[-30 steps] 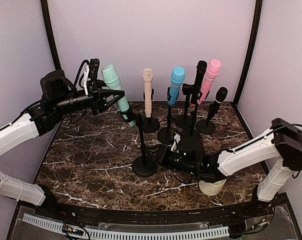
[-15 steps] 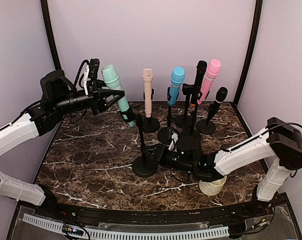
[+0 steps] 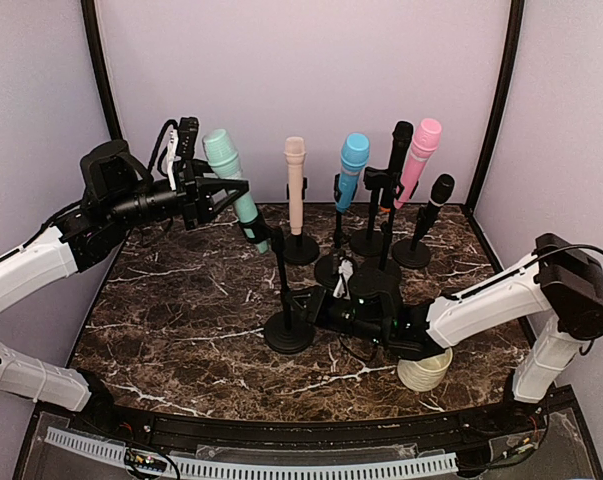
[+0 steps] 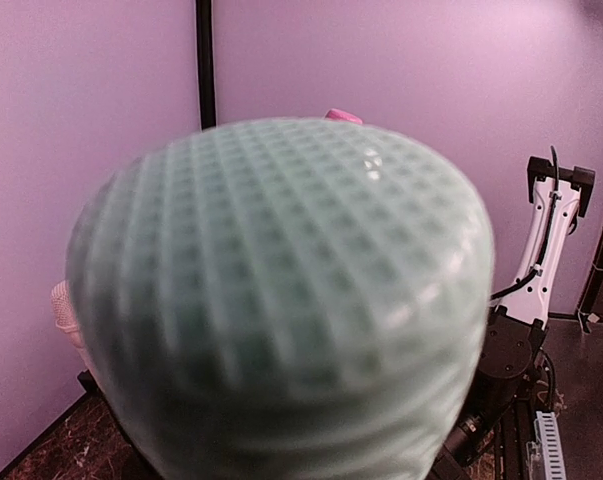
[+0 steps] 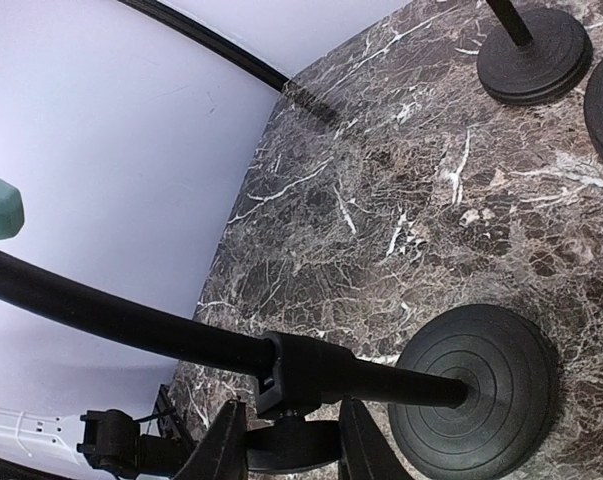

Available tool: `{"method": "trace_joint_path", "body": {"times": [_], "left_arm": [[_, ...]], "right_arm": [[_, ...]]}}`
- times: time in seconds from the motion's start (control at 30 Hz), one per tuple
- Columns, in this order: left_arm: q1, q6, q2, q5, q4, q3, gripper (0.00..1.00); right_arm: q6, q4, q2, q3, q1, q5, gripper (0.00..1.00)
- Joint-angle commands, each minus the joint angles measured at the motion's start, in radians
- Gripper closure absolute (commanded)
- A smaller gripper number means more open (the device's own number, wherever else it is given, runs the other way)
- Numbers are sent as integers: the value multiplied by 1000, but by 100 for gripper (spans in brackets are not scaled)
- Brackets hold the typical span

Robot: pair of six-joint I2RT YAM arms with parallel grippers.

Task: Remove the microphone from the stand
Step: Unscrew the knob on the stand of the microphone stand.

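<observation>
— Since every entry is placed from the front stand [image 3: 284, 337], what is item one?

— Item one: front stand, black. Round base flat on the marble worktop [image 3: 171, 310], pole rising with a slight lean to the left.
Item two: mint-green microphone [image 3: 233, 190]. It sits at the top of the front stand, head up and tilted left. In the left wrist view its mesh head fills nearly the whole frame.

— And the tools?

— Left tool [image 3: 224, 192]: level with the top of the front stand, closed on the mint-green microphone just below its head.
Right tool [image 5: 293, 408]: low on the front stand, just above the base. Both fingers [image 5: 226, 440] meet a black knob under the pole's collar, one on each side, so it grips the stand.

— Other stock?

— Five more microphones, each on its own black stand, all behind the front stand:
- beige microphone [image 3: 295, 185], directly behind
- blue microphone [image 3: 353, 165], behind and to the right
- tall black microphone [image 3: 399, 150] and pink microphone [image 3: 419, 155], farther right, side by side
- small black microphone [image 3: 437, 195], farthest right

One white ribbed cup [image 3: 424, 373], right of the front stand's base and partly under the right arm.

— How does item two sit against its neighbours?

— It leans away from the beige microphone and is apart from it.
</observation>
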Motion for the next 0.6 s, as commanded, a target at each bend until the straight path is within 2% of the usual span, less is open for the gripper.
{"method": "trace_joint_path", "body": {"times": [0.0,0.33,0.57], "left_arm": [[8,71,22,-20,-131,-48,78],[7,68,25,-18,-130,-47,78],[7,68,29,-17,-128,-48,78]], "right_arm": [[-111,-78,-22,50,4,56,84],[-507,-342,-67,128,50,234,87],[-786,-409,-78,149,71,291,87]]}}
